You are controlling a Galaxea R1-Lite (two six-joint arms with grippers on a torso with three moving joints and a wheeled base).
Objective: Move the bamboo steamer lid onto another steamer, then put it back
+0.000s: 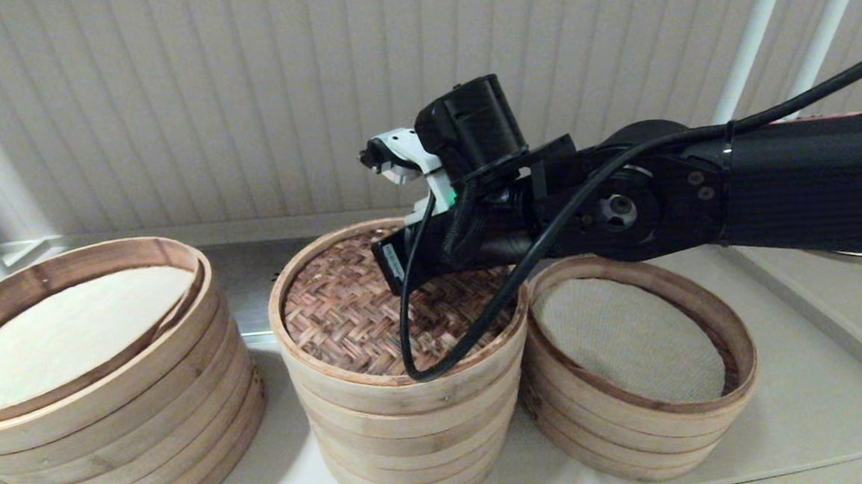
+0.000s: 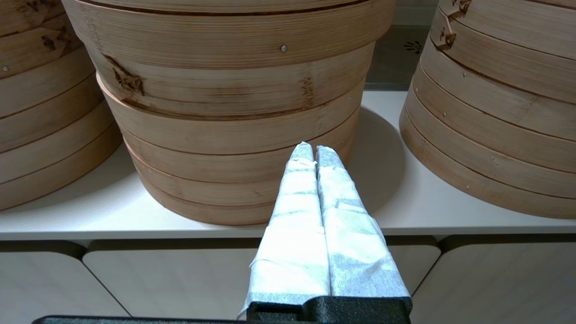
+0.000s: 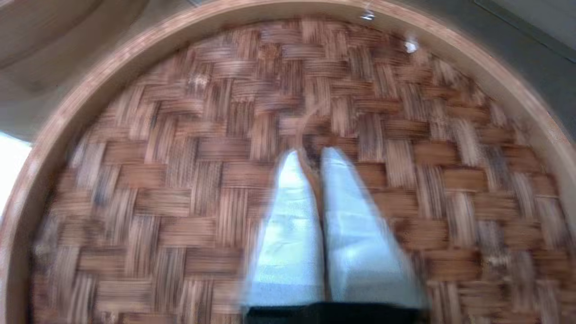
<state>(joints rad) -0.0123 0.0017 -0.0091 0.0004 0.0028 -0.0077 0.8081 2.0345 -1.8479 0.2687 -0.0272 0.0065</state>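
The bamboo steamer lid [image 1: 346, 314], with its dark woven top and pale rim, lies on the tall middle stack [image 1: 405, 431]. My right arm reaches in from the right, its wrist [image 1: 439, 256] just above the lid. In the right wrist view the right gripper [image 3: 308, 155] points at the middle of the lid [image 3: 180, 157]; its fingers are pressed on a thin brown strip of the lid's centre handle. The other steamer [image 1: 737, 358], short with a mesh liner, stands open to the right, touching the middle stack. My left gripper [image 2: 313, 148] is shut and empty, low in front of the table's edge.
The widest stack [image 1: 113, 433], with a smooth cream liner, stands at the left. A black cable [image 1: 407, 333] from the right wrist hangs over the lid. The white table [image 1: 807, 398] ends close to the right; a ribbed wall is behind.
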